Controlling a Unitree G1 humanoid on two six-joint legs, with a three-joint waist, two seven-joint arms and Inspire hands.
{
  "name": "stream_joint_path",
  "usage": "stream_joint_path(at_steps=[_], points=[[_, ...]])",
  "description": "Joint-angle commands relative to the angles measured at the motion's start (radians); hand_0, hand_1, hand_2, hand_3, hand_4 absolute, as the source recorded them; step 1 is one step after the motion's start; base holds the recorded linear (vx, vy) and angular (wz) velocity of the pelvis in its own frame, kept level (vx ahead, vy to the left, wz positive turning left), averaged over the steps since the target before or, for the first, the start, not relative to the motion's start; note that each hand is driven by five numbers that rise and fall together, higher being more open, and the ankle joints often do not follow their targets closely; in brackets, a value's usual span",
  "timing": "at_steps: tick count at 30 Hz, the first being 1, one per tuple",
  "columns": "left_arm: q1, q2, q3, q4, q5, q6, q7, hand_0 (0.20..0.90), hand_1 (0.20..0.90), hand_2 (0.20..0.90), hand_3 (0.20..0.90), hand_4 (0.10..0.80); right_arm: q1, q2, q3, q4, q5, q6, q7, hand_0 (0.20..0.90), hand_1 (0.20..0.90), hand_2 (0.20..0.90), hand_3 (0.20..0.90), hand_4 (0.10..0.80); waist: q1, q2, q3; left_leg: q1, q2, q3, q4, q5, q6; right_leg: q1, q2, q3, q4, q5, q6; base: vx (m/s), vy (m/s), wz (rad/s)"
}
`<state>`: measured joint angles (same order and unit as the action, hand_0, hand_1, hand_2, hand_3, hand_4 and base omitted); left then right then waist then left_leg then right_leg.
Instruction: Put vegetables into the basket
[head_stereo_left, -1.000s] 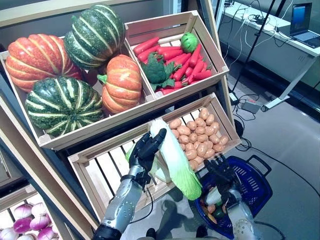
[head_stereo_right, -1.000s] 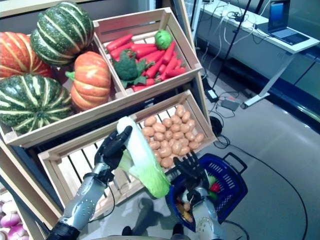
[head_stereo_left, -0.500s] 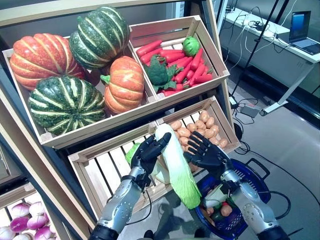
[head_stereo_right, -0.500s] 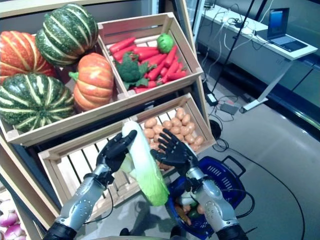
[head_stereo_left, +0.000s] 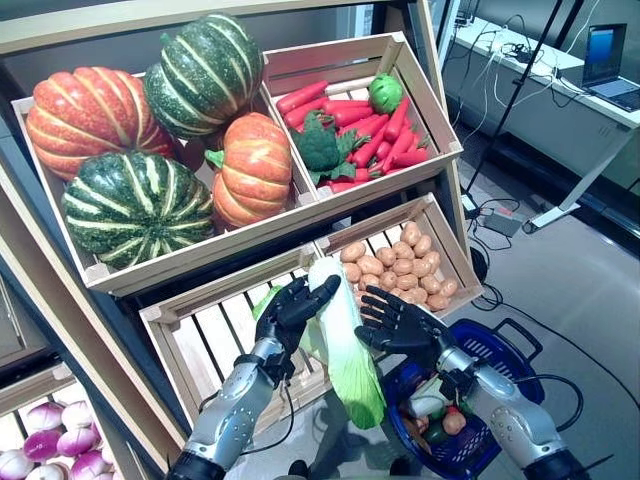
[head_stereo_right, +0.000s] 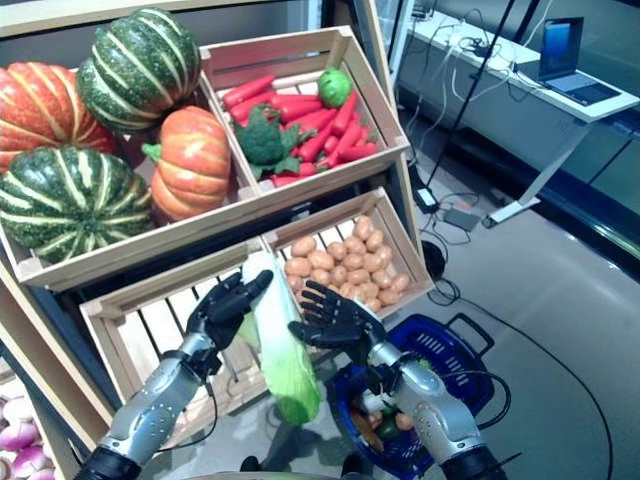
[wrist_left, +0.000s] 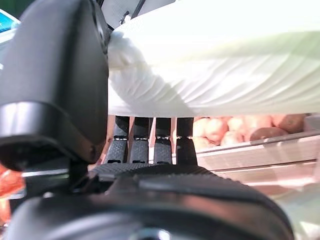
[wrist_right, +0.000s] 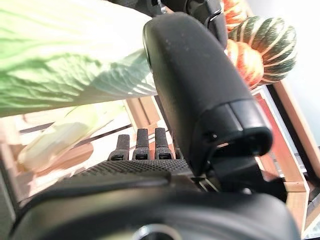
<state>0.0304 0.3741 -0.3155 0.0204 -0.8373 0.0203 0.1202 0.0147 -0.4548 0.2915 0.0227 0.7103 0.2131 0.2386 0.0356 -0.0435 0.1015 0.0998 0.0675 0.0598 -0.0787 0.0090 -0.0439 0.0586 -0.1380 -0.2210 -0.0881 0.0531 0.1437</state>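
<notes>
My left hand (head_stereo_left: 290, 312) is shut on a long white and green cabbage (head_stereo_left: 345, 335) and holds it upright in the air before the stand's lower crate. In the left wrist view the cabbage (wrist_left: 225, 65) lies between my thumb (wrist_left: 60, 75) and my fingers. My right hand (head_stereo_left: 400, 325) is open with fingers spread against the cabbage's right side, above the blue basket (head_stereo_left: 505, 345). In the right wrist view the cabbage (wrist_right: 65, 60) is beyond my straight fingers. The basket stands on the floor at lower right and holds a white vegetable (head_stereo_left: 428, 405) and small orange and green ones.
A wooden stand with slanted crates fills the left and middle. Its lower slatted crate (head_stereo_left: 215, 340) is just behind my hands, and the potato crate (head_stereo_left: 400, 270) is beside my right hand. A white table with a laptop (head_stereo_left: 560, 80) stands at the back right. Open grey floor lies to the right.
My right hand has risen from the basket to the cabbage's right side, fingers spread. The cabbage has sunk a little in my left hand.
</notes>
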Motion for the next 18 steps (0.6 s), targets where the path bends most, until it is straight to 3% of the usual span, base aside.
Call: stream_joint_path(at_steps=[1, 8, 18], points=[[-0.122, -0.016, 0.010, -0.084, -0.012, -0.097, -0.046, 0.300, 0.300, 0.300, 0.300, 0.400, -0.046, -0.010, 0.011, -0.071, 0.032, -0.058, -0.025, 0.900, 0.900, 0.900, 0.900, 0.800, 0.004, -0.025, -0.072, -0.040, -0.029, -0.002, -0.004, 0.037, 0.031, 0.008, -0.032, 0.005, 0.012, 0.064, -0.012, 0.000, 0.000, 0.00], [-0.108, -0.025, 0.033, -0.095, -0.006, -0.089, -0.045, 0.300, 0.300, 0.300, 0.300, 0.400, -0.026, 0.063, -0.046, -0.101, 0.183, -0.151, -0.073, 0.900, 0.900, 0.900, 0.900, 0.800, -0.004, -0.018, -0.071, -0.037, -0.023, 0.010, -0.002, 0.036, 0.029, 0.006, -0.030, 0.015, 0.012, 0.063, -0.013, 0.000, 0.000, 0.00], [-0.090, -0.026, 0.066, -0.103, -0.005, -0.078, -0.056, 0.300, 0.300, 0.300, 0.300, 0.400, 0.006, 0.116, -0.103, -0.095, 0.230, -0.173, -0.082, 0.900, 0.900, 0.900, 0.900, 0.800, -0.013, -0.013, -0.073, -0.038, -0.018, 0.019, 0.000, 0.034, 0.028, 0.003, -0.029, 0.024, 0.011, 0.059, -0.012, 0.004, 0.003, -0.02]])
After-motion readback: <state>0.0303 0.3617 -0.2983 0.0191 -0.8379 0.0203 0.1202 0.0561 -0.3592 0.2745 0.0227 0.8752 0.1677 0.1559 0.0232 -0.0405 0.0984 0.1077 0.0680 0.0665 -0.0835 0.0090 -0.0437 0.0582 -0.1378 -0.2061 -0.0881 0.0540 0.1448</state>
